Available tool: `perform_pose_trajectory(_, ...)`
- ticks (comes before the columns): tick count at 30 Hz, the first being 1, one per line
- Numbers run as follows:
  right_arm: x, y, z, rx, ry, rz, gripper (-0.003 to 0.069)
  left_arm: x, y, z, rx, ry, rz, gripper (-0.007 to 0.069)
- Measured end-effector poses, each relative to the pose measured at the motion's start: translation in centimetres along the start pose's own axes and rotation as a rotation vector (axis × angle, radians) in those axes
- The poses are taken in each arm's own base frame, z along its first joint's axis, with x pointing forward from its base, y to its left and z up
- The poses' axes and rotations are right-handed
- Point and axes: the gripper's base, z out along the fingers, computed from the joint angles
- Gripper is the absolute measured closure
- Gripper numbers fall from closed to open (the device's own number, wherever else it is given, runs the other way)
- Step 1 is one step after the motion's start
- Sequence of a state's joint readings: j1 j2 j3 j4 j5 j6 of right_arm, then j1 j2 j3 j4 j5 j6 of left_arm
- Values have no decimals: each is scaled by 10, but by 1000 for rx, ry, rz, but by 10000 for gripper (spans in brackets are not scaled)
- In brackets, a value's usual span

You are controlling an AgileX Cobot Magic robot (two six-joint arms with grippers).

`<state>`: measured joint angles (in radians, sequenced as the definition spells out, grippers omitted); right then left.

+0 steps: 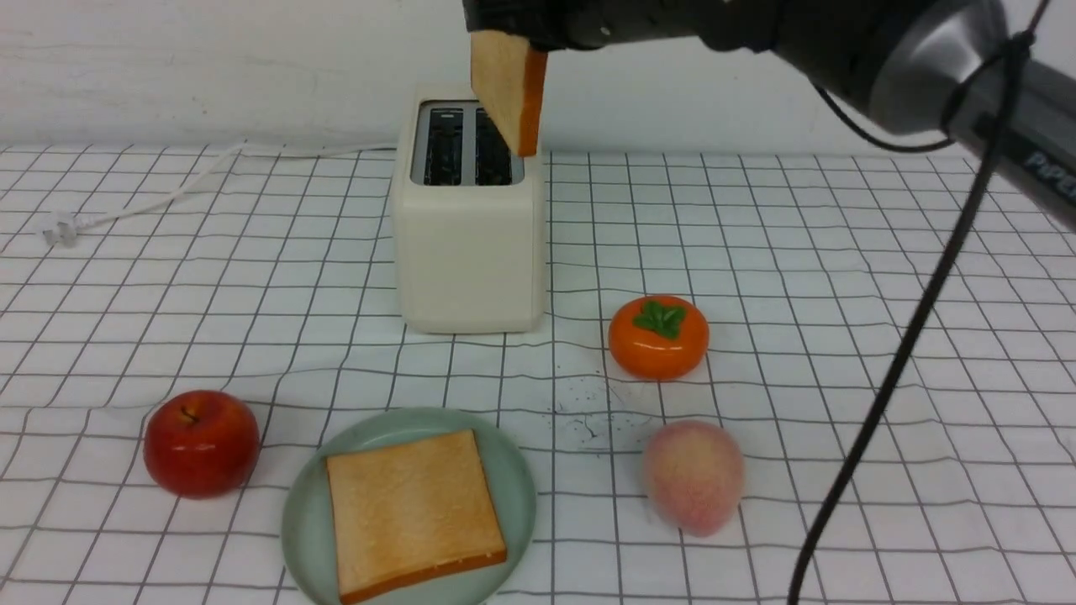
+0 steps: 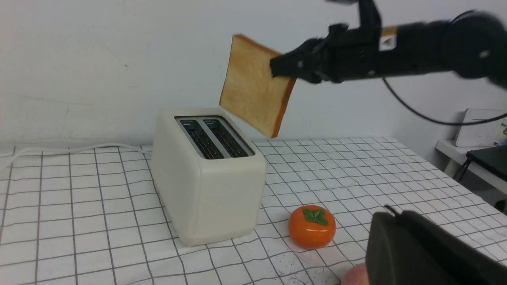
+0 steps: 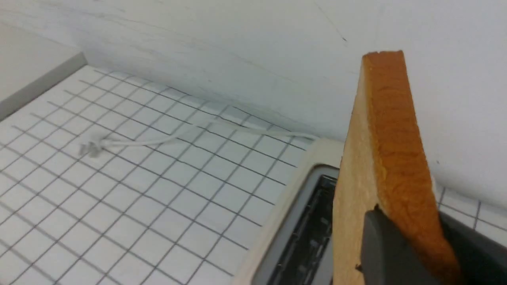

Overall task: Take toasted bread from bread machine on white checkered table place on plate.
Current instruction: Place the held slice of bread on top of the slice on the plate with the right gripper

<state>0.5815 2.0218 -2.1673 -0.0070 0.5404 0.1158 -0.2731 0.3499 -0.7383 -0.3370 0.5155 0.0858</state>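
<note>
Nearest the front camera, the plate point(image 1: 303, 521) carries one toasted bread slice point(image 1: 412, 512), lying flat. Higher up, the right gripper point(image 1: 513, 34) grasps the second slice point(image 1: 508, 97) above the bread machine point(image 1: 466, 244), clear of its slots.

Left wrist view: the left gripper point(image 2: 400, 245) is clenched; the second slice hangs tilted.

Right wrist view: the fingers point(image 3: 388, 249) pinch the second slice's crust edge.
</note>
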Motion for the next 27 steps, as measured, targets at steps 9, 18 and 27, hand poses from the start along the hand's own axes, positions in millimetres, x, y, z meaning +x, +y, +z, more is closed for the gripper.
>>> perform_pose_trajectory(9, -27, 34, -70, -180, 99, -104, 553, 4, 1, 0, -12, 45, 26, 638)
perform_pose_trajectory(18, -6, 54, -136, -479, 442, -178, 553, 14, 2, -1, -16, 152, 44, 638)
perform_pose_trajectory(27, 70, 65, -106, -649, 529, 114, 553, 24, 2, -3, -11, 269, 44, 638)
